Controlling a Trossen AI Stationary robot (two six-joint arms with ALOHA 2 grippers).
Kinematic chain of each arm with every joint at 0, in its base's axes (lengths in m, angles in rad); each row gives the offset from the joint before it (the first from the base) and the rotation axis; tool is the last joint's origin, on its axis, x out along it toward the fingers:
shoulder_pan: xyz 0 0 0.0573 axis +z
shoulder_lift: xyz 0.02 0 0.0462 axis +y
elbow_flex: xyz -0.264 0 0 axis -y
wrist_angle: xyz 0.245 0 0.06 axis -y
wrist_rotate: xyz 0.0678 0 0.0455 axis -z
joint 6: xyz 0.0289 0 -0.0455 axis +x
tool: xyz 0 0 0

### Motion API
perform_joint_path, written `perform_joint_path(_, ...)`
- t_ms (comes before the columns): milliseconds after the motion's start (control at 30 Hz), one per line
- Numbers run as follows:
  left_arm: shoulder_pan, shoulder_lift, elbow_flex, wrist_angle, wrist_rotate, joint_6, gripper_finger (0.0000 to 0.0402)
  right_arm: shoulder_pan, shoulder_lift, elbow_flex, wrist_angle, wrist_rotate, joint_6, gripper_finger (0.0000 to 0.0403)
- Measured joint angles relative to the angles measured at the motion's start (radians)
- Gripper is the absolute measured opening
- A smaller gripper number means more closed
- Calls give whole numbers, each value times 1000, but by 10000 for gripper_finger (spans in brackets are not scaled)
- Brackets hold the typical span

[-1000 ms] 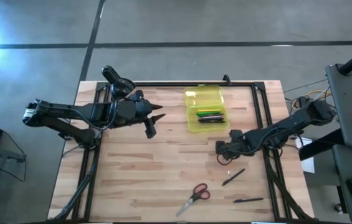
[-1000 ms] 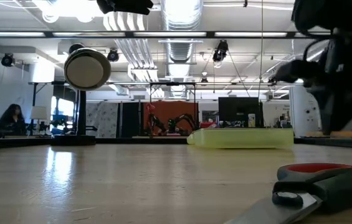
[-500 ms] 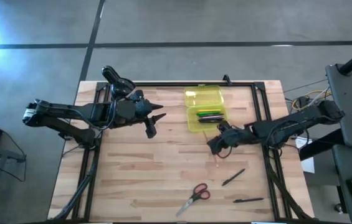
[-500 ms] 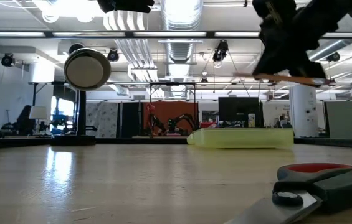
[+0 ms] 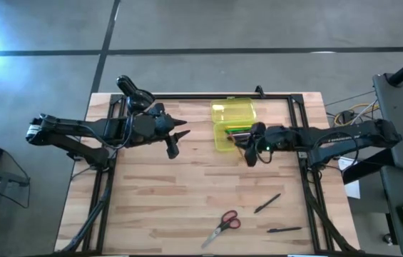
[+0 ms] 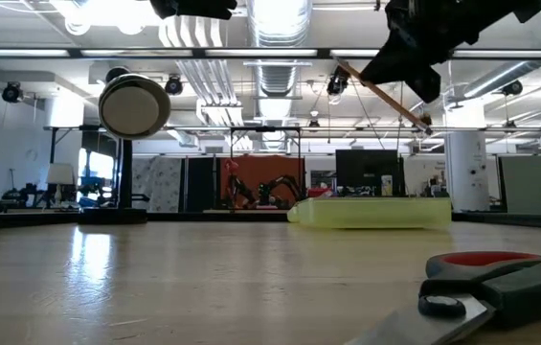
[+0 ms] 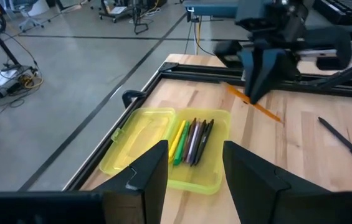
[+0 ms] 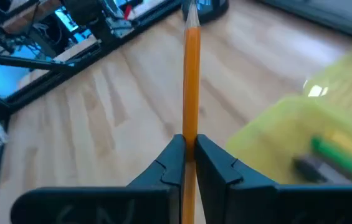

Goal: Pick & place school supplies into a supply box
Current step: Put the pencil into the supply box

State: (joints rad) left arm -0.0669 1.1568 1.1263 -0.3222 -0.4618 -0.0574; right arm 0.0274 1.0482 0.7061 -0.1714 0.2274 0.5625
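- Right gripper (image 8: 188,158) is clamped on the orange pencil (image 8: 191,81), carried above the box's (image 5: 234,128) near edge.
- Risk: released while tilted, the pencil could catch the rim and roll out (a judgement).
- Left gripper (image 7: 194,168) hangs unclenched and empty, well left of the box.
- The low view shows the pencil's slant; scissors (image 5: 222,223) lie untouched.

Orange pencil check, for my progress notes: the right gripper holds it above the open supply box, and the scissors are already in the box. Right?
Not quite. The high view shows the scissors on the table, away from the supply box. The right gripper does hold the orange pencil above it.
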Motion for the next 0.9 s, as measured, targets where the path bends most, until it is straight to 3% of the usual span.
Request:
perform_joint_path(100, 0, 0, 0, 0, 0, 7, 138, -53, 3, 20, -1, -22, -106, 18)
perform_joint_path(400, 0, 0, 7, 0, 0, 34, 138, -265, 84, 78, -22, -252, -367, 18)
perform_joint_path(567, 0, 0, 22, 0, -40, 22, 138, -374, 161, 144, -173, -384, -571, 18)
perform_joint_path(733, 0, 0, 28, 21, -97, 3, 138, -441, 256, 241, -348, -417, -808, 18)
perform_joint_path(900, 0, 0, 28, 49, -117, -9, 138, -464, 364, 327, -438, -430, -932, 18)
